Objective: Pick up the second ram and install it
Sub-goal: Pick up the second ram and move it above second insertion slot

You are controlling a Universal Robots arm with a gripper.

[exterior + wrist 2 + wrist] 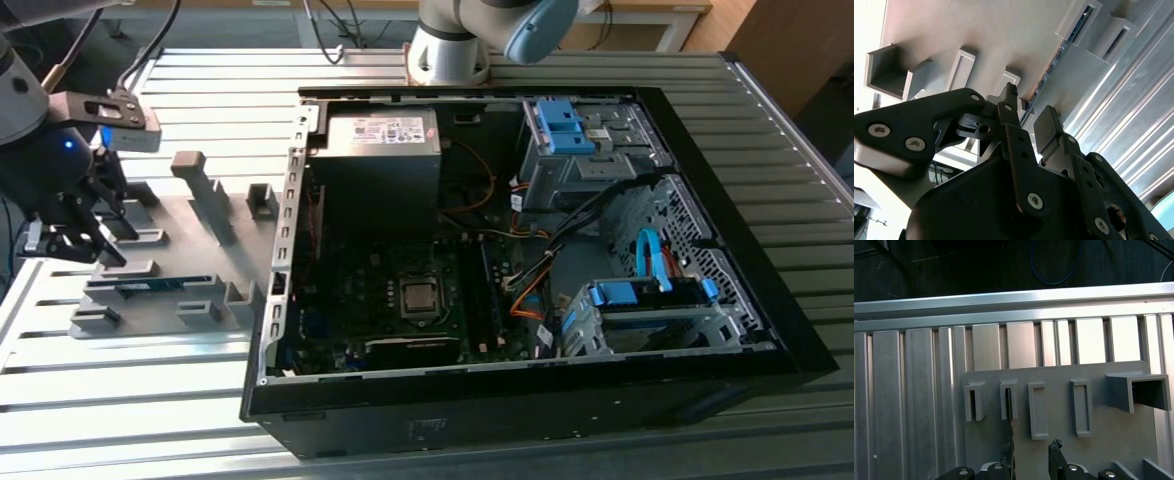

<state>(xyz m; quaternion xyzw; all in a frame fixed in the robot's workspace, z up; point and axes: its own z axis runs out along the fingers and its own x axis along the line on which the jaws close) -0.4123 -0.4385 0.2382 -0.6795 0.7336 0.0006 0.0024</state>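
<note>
The second ram (150,285) is a thin blue-green stick standing on edge in a slot of the grey slotted tray (200,200), on the exterior view's left. My gripper (83,243) hovers just above the tray, over one end of the stick. In the first wrist view the ram (1009,412) runs edge-on out of a slot post and passes close beside one fingertip (1005,456); the other fingertip (1055,446) stands well apart. The second wrist view shows the ram (1054,62) leading down into the gap of the gripper (1027,113). The gripper is open and holds nothing.
An open black computer case (534,250) lies on the exterior view's right, its motherboard (400,300) exposed, with cables and blue drive brackets. The tray has several upright posts (187,165). Everything rests on a ribbed metal table (134,400). The arm's base (447,50) stands behind the case.
</note>
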